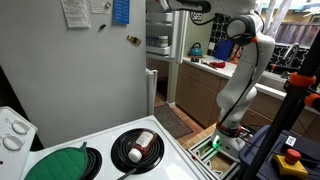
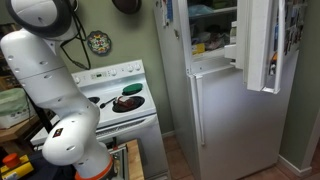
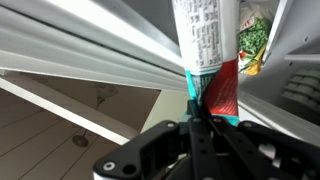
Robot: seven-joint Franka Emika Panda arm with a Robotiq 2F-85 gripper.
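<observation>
In the wrist view my gripper (image 3: 200, 120) is shut on the teal and red bottom edge of a white printed packet (image 3: 205, 40). The packet stands upright above the jaws, in front of white ribbed fridge panels (image 3: 90, 55). Behind it, at the right, is a bag with green vegetables printed on it (image 3: 250, 40). In an exterior view my arm (image 1: 240, 70) reaches up and across to the top of the tall white fridge (image 1: 90, 70), and the gripper (image 1: 196, 12) is at the upper compartment.
The freezer door (image 2: 262, 45) hangs open above the shut lower fridge door (image 2: 235, 120), with packed shelves (image 2: 205, 40) inside. A white stove (image 2: 125, 100) beside the fridge carries a bottle (image 1: 137, 148) and a green round mat (image 1: 60, 163). A kitchen counter (image 1: 205, 65) stands behind.
</observation>
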